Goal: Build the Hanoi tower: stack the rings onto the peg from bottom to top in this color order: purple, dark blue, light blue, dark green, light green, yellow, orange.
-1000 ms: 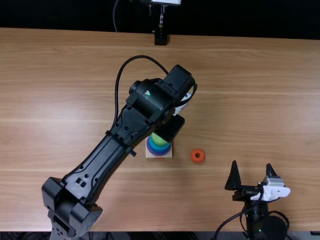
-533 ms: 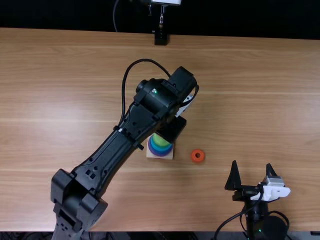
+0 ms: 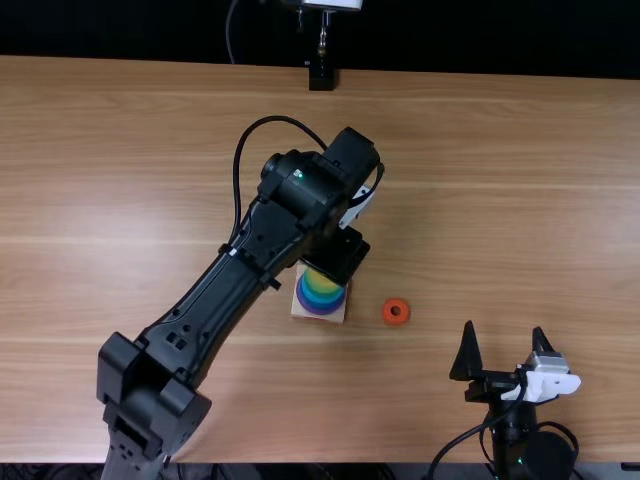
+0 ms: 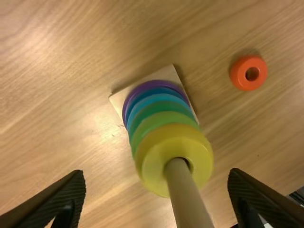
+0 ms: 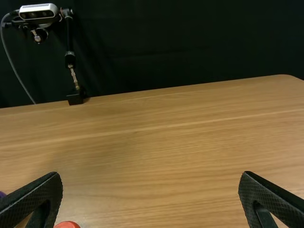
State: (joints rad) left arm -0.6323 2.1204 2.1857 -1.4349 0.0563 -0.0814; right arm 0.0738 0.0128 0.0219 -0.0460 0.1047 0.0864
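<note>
Left pincer (image 3: 342,256) gapes over smooth, round rings (image 4: 199,149) on a rod-like peg (image 4: 187,199), the right pincer (image 3: 503,330) wide above grained wood (image 3: 560,260).

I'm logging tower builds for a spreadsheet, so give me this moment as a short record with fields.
peg: upright on the square base, shaft rising above the rings
stack, bottom to top: purple ring, dark blue ring, light blue ring, dark green ring, light green ring, yellow ring
off the peg: orange ring, flat on the table
left claw: open, above the stack
right claw: open, empty
order so far: correct
remaining: orange
</note>
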